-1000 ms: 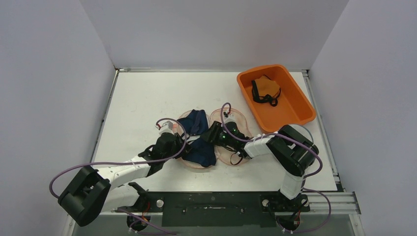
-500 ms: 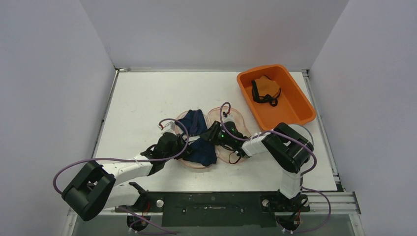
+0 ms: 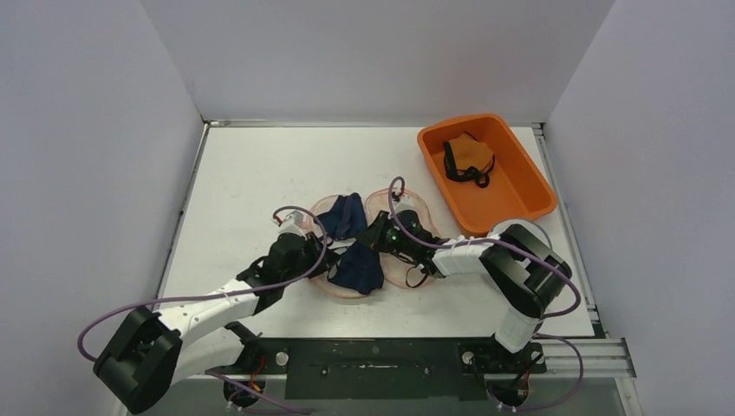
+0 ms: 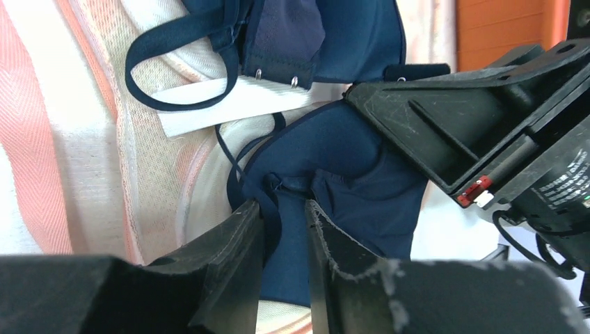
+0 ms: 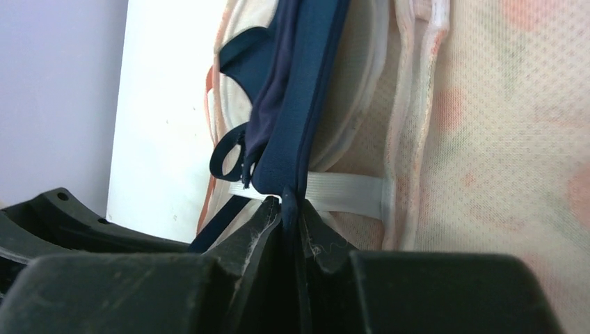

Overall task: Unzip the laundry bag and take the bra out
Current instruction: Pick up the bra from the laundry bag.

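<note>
The pink mesh laundry bag (image 3: 418, 208) lies spread open in two lobes at the table's middle. A navy bra (image 3: 357, 270) lies across it, one cup toward the back and one toward the front. My left gripper (image 3: 326, 260) reaches in from the left; in the left wrist view the left gripper (image 4: 284, 212) is part open around a fold of the bra (image 4: 348, 160) over the bag's mesh (image 4: 90, 139). My right gripper (image 3: 373, 237) comes in from the right; in the right wrist view the right gripper (image 5: 289, 202) is shut on the bra's (image 5: 299, 90) thin edge.
An orange bin (image 3: 520, 186) stands at the back right with an orange and black garment (image 3: 468, 159) inside. The right gripper's black body (image 4: 487, 118) fills the right side of the left wrist view, close to my left fingers. Walls enclose the table on three sides.
The right gripper has shut on the bra's edge. Both grippers have risen slightly, the bag has shifted slightly to the left, and the left arm's elbow has swung left.
</note>
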